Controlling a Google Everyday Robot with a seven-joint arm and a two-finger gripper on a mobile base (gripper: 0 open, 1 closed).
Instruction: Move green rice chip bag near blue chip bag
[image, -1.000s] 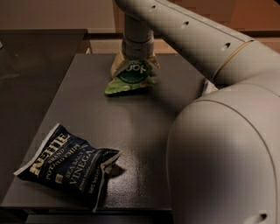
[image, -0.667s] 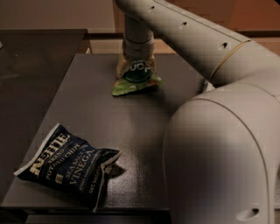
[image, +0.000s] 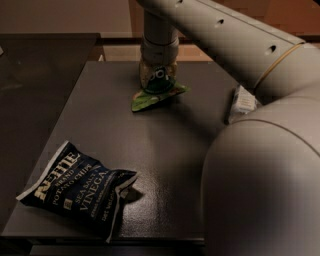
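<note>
Dark matte table (image: 165, 150), darker counter (image: 45, 75) left, pale wall (image: 65, 15) behind, dim light

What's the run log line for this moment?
gripper: table far end, gripping green rice chip bag | blue chip bag: near-left, apart

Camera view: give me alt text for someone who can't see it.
The robot's gripper holds the green rice chip bag at the far end of a dark table. The blue chip bag lies at the near left corner, apart from it.
</note>
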